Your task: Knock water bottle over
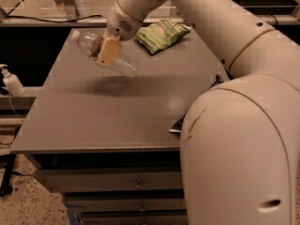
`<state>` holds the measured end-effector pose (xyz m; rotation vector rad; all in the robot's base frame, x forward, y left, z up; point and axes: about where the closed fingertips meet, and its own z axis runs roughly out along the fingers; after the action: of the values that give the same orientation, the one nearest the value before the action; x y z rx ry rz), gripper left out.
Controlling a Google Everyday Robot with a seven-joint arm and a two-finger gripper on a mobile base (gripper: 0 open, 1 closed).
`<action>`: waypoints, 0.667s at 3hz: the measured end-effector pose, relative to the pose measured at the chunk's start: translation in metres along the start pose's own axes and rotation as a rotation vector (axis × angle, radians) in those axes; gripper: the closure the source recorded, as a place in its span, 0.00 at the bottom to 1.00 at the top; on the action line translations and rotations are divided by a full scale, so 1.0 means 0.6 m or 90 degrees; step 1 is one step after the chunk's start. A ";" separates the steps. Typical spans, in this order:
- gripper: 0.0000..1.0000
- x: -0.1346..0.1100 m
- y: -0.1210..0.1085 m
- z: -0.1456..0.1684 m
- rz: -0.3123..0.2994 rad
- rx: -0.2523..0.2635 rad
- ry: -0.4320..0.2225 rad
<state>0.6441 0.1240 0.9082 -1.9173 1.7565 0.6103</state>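
The water bottle (124,63) is a clear ribbed plastic bottle with a white cap. It is tilted steeply, almost lying, with its cap to the upper left and its base to the lower right. It hangs in the air above the back left part of the grey table (93,116), with its shadow on the top below. My gripper (106,53) is shut across the bottle's middle, over the label, and one tan finger (109,50) shows in front of it. The arm reaches in from the right.
A green chip bag (164,34) lies at the table's back right. A dark chip bag's corner (177,125) shows beside my arm's big white body on the right. A small white pump dispenser (11,81) stands off the table's left. Drawers (136,184) sit under the top.
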 end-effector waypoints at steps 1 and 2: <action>1.00 0.057 0.085 0.006 -0.023 -0.093 0.133; 0.83 0.097 0.144 0.012 -0.036 -0.150 0.233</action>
<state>0.5630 0.0759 0.8633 -2.3558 1.9066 0.4864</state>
